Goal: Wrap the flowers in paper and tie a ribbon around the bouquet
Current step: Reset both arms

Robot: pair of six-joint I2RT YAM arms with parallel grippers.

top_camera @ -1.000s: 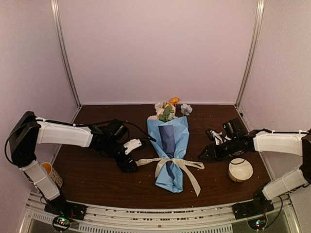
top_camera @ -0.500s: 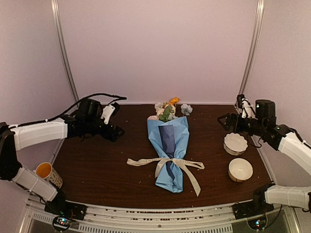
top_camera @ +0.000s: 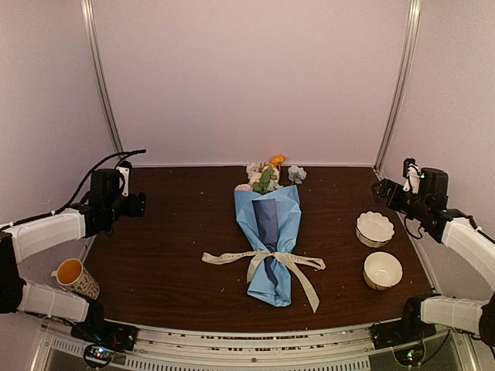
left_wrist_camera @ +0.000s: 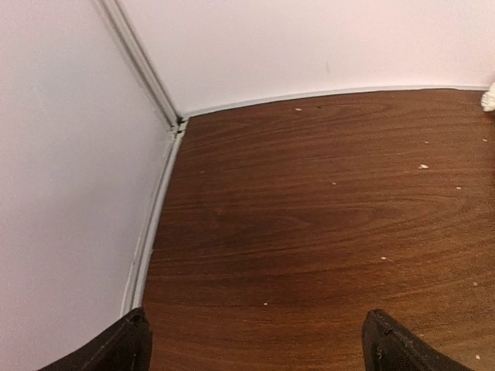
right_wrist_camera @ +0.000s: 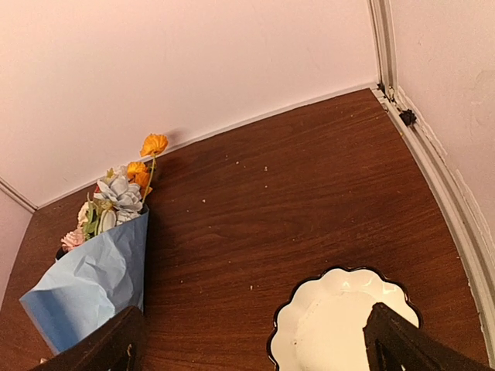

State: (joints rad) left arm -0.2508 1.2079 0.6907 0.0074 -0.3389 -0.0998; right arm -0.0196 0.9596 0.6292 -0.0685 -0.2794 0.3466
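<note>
Top view: bouquet (top_camera: 271,239) wrapped, flat btwn the claws, ribbon (top_camera: 267,261) tied at its waist w/ loose tails; left gripper (top_camera: 138,203) & right gripper (top_camera: 381,191) both spread, empty, well apart from it. Left wrist: table (left_wrist_camera: 309,224) ahead of spread jaws, bouquet out of frame. Right wrist: bouquet ahead-left, scalloped bowl (right_wrist_camera: 340,321) just ahead-right; prob. risks: tie slipping loose on a snagged tail, low sweep clipping bowl.

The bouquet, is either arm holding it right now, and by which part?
Nothing is held. The left gripper and right gripper have open, empty fingers; the bouquet lies on the table apart from both.
</note>
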